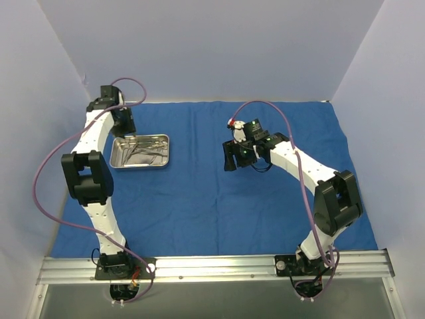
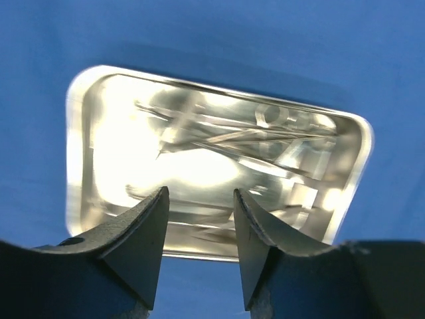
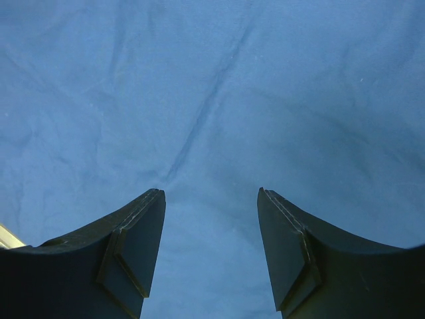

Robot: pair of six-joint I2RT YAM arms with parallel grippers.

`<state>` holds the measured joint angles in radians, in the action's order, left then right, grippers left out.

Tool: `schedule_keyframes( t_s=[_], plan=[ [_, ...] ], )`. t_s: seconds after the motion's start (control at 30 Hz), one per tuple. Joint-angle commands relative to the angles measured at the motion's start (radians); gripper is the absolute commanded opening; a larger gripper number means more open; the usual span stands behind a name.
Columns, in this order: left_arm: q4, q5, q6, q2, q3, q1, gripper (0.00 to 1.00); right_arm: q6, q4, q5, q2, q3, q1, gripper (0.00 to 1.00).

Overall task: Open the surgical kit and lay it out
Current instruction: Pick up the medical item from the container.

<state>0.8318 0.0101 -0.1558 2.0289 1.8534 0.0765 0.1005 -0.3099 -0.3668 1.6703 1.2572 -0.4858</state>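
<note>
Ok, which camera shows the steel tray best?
The left wrist view: the tray fills the frame, with the instruments inside visible despite glare. The top view shows the tray small but whole, on the blue cloth beside the left arm. The right wrist view shows almost only cloth.

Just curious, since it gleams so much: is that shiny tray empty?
No, thin silver instruments lie inside the steel tray on the blue cloth.
</note>
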Motion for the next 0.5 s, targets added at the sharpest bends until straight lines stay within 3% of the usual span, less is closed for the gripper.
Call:
schedule_keyframes(
  t_s=[0.0,0.1,0.23,0.47],
  plan=[
    [0.122,0.024,-0.287,0.034,0.067,-0.06,0.52,0.024,0.009,0.017,-0.067,-0.016,-0.008,0.58],
    [0.084,0.056,-0.508,0.01,0.011,-0.13,0.5,0.031,0.017,0.022,-0.084,-0.03,-0.008,0.58],
    [0.081,0.067,-0.676,0.036,0.013,-0.153,0.51,0.039,0.017,0.026,-0.106,-0.056,-0.011,0.58],
    [0.07,0.067,-0.849,0.1,0.003,-0.156,0.51,0.056,0.017,0.049,-0.191,-0.142,-0.013,0.58]
  ],
)
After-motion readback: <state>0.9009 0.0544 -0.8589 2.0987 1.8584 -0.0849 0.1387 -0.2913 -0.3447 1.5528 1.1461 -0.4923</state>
